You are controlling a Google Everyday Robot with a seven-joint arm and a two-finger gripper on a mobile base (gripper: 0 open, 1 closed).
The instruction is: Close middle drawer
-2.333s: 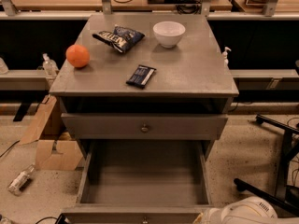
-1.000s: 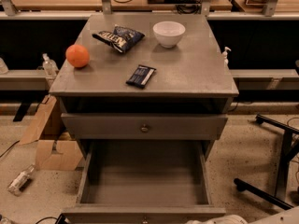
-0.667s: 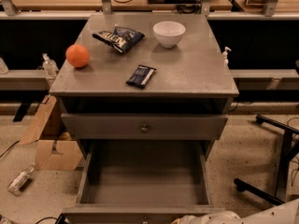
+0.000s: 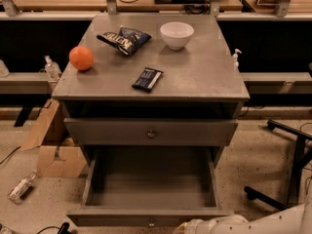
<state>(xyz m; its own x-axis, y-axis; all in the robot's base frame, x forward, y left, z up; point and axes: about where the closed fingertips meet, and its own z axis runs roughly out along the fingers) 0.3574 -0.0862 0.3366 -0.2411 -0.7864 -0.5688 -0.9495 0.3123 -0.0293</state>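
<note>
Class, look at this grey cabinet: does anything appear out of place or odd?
The grey wooden middle drawer stands pulled far out, its box empty. The robot's gripper is low at the drawer's front, right of its knob. Left on the floor, a small bottle lies on its side.

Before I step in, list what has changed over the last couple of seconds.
The arm has slid left along the bottom edge, bringing the hand to just right of the knob on the middle drawer. No grip is visible. The drawer is a little less open than before; the orange, snack bag, bowl and bar have not moved.
</note>
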